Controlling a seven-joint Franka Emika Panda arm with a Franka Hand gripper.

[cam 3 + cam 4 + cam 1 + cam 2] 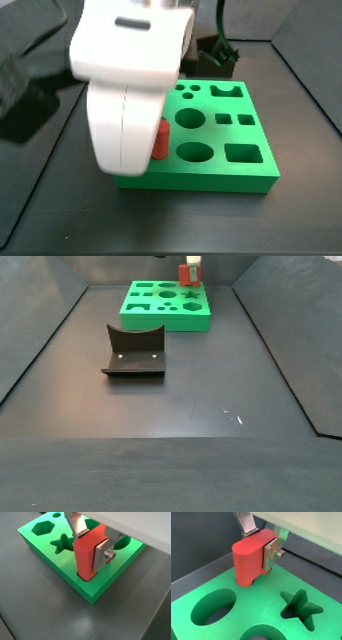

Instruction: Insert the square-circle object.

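Observation:
The square-circle object (85, 559) is a bright red, tall piece standing upright, and it shows in both wrist views (248, 559). My gripper (92, 543) is shut on its upper part, with silver fingers (271, 552) on opposite sides. The piece's lower end sits in a hole near a corner of the green block (100, 587). In a side view the red piece (159, 140) shows at the block's left edge (201, 180), mostly hidden by the white gripper body. In a side view the gripper (191, 264) stands over the block's far right corner (167, 318).
The green block has other shaped holes, such as a star (299, 608), an oval (212, 607) and a hexagon (42, 528). A dark grey curved block (134, 351) stands on the dark floor in front of the green block. Dark walls ring the floor.

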